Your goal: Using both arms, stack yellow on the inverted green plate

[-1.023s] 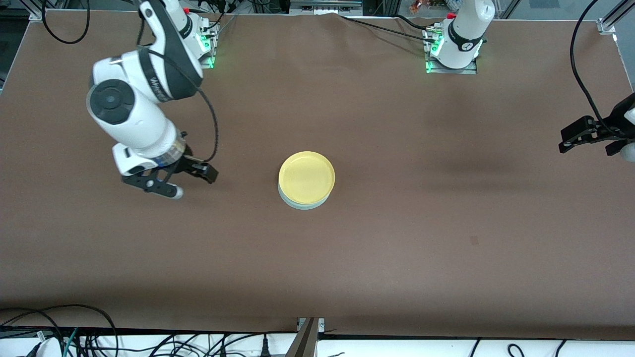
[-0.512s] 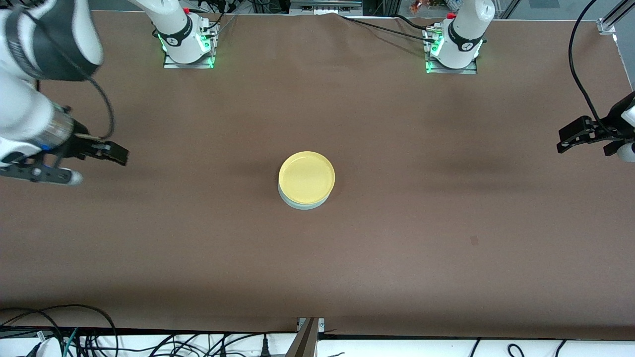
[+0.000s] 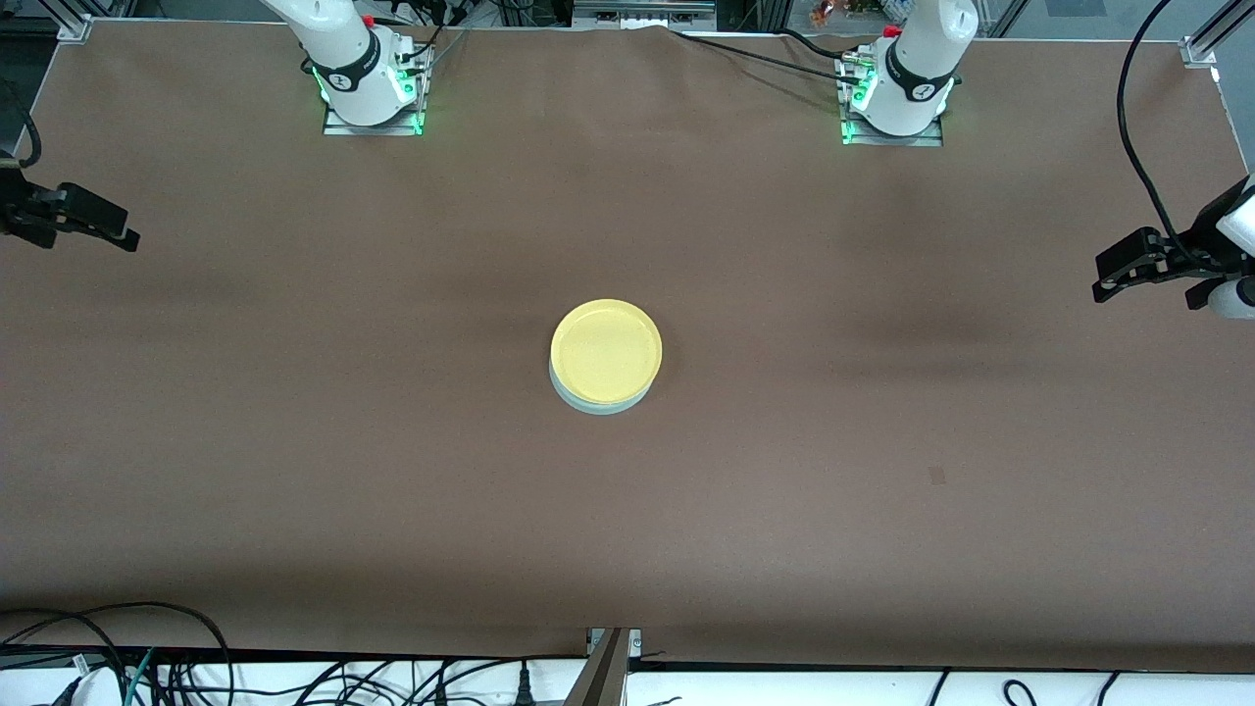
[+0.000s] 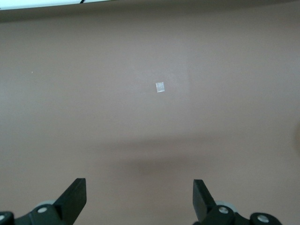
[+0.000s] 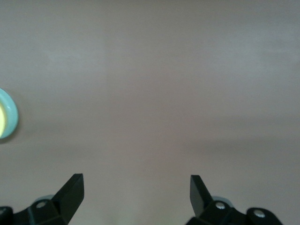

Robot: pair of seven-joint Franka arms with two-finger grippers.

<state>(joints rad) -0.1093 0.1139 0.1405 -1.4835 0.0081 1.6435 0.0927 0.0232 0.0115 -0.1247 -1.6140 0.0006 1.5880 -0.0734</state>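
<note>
Front view shows the yellow plate [image 3: 606, 351] sitting on the green plate [image 3: 596, 402] in the middle of the table [image 3: 784, 490]. Right gripper [image 3: 69, 221] hangs over the table at the right arm's end, fingers spread and empty. Left gripper [image 3: 1167, 270] hangs over the left arm's end, fingers likewise spread, holding nothing.
</note>
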